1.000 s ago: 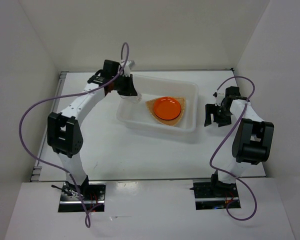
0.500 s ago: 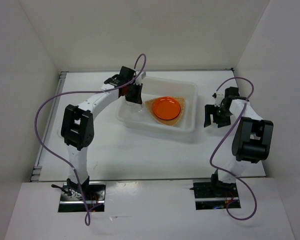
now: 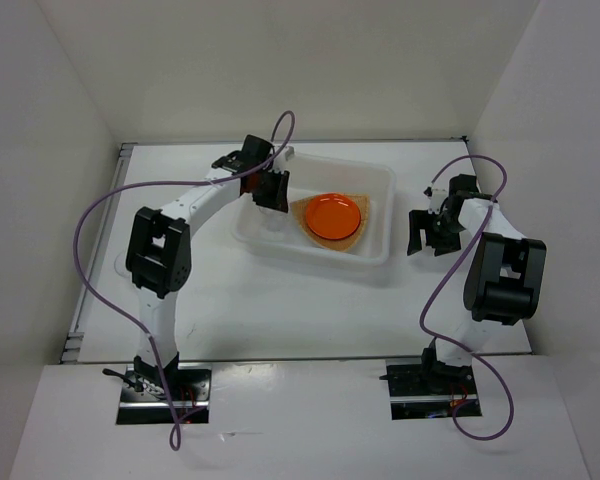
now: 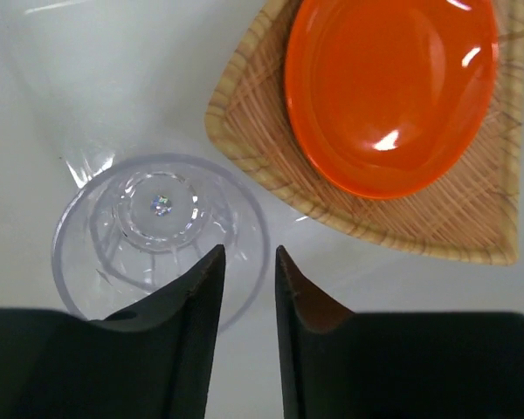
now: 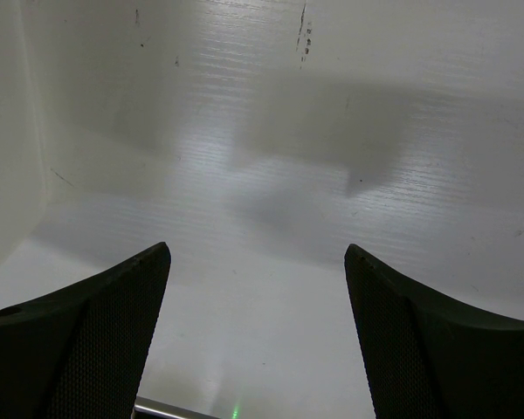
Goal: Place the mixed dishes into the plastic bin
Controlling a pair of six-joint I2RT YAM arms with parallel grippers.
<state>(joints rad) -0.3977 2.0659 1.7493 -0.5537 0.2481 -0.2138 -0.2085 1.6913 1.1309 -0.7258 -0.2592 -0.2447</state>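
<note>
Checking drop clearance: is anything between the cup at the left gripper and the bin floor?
Nothing visible. The clear cup, its rim at the left gripper, is over bare floor of the plastic bin. The tan woven plate, carrying the orange plate, lies close beside it, not under it.

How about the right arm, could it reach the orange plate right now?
Probably yes. The right hand is open outside the bin's right wall; the orange plate lies uncovered, and the left hand has let go of a clear cup at the other end.

White table (image 3: 280, 305), plastic bin (image 3: 302, 251) resting on it
</note>
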